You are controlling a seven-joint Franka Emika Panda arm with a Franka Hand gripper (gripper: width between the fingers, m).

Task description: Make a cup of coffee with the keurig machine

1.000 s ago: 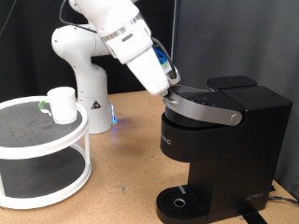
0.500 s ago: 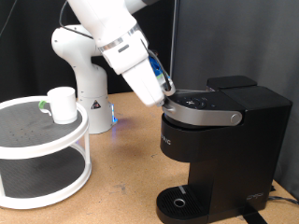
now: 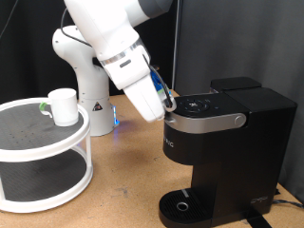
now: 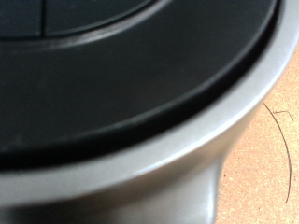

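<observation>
The hand (image 3: pixel 167 106) fingertips are hidden against the keurig machine (image 3: pixel 223 157) lid.

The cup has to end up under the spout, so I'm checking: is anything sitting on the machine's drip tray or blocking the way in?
Nothing visible does. The drip tray looks bare, and the cup sits on the white round shelf.

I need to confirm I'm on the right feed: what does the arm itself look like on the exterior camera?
A glossy white, rounded arm on a white domed base, with a grey band ringing the wrist. Blue and dark cables run along the hand. The gripper fingertips are hidden against the black coffee machine's silver-grey lid.
</observation>
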